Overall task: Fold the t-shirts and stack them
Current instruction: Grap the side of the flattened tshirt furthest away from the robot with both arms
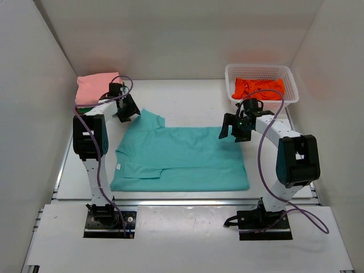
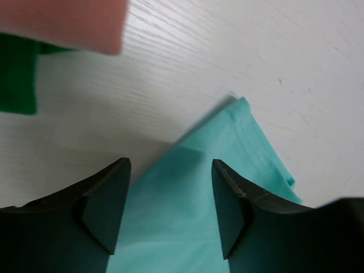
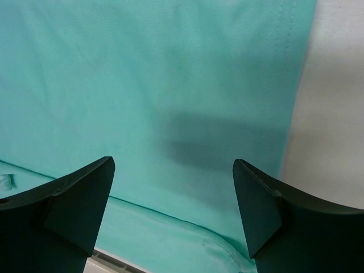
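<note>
A teal t-shirt [image 1: 182, 156] lies partly folded on the table, its near part doubled over. My left gripper [image 1: 126, 112] is open just above its far-left sleeve [image 2: 227, 148], holding nothing. My right gripper [image 1: 232, 129] is open above the shirt's far-right edge [image 3: 170, 102], holding nothing. A folded pink shirt [image 1: 95, 87] sits on a green one [image 1: 84, 108] at the far left; both show at the top left of the left wrist view, the pink [image 2: 62, 23] over the green [image 2: 17, 79]. An orange shirt [image 1: 259, 88] lies in the white basket [image 1: 291, 79].
White walls close in the table on the left, back and right. The basket stands at the far right corner, just behind my right arm. The table's near edge has a metal rail [image 1: 187, 201].
</note>
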Controlling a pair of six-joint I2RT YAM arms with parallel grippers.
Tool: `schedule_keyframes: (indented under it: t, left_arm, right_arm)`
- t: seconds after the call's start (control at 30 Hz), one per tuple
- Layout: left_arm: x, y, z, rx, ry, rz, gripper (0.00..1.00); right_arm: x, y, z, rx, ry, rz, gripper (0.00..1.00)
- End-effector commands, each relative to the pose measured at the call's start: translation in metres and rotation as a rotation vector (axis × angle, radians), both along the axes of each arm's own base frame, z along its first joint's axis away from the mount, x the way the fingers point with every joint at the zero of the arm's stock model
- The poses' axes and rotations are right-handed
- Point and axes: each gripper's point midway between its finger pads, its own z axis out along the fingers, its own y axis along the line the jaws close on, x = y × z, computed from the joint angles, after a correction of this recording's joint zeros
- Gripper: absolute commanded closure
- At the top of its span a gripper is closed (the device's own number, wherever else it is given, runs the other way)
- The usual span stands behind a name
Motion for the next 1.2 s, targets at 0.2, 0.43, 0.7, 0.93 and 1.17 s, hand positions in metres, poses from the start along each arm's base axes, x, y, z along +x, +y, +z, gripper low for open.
schedule_keyframes:
  t: [0.2,0.43,0.7,0.93,1.17]
  left_arm:
    - [0.014,0.014,0.011,0.133,-0.024,-0.025,0.27]
    - [-0.004,-0.017,-0.015,0.126,0.047,-0.098,0.26]
    - [-0.021,-0.034,-0.027,0.113,0.089,-0.136,0.62]
    - [-0.024,-0.03,-0.026,0.079,0.089,-0.123,1.0]
    - [-0.03,-0.019,-0.024,0.081,0.095,-0.105,1.0]
  right_arm:
    - [0.036,-0.012,0.003,-0.034,-0.034,-0.044,0.19]
    - [0.057,-0.027,0.0,-0.098,-0.019,-0.105,0.18]
    - [0.072,-0.038,-0.012,-0.154,-0.014,-0.151,0.19]
    - [0.089,-0.039,-0.027,-0.191,-0.035,-0.231,0.25]
    - [0.106,-0.047,-0.032,-0.175,-0.05,-0.288,0.38]
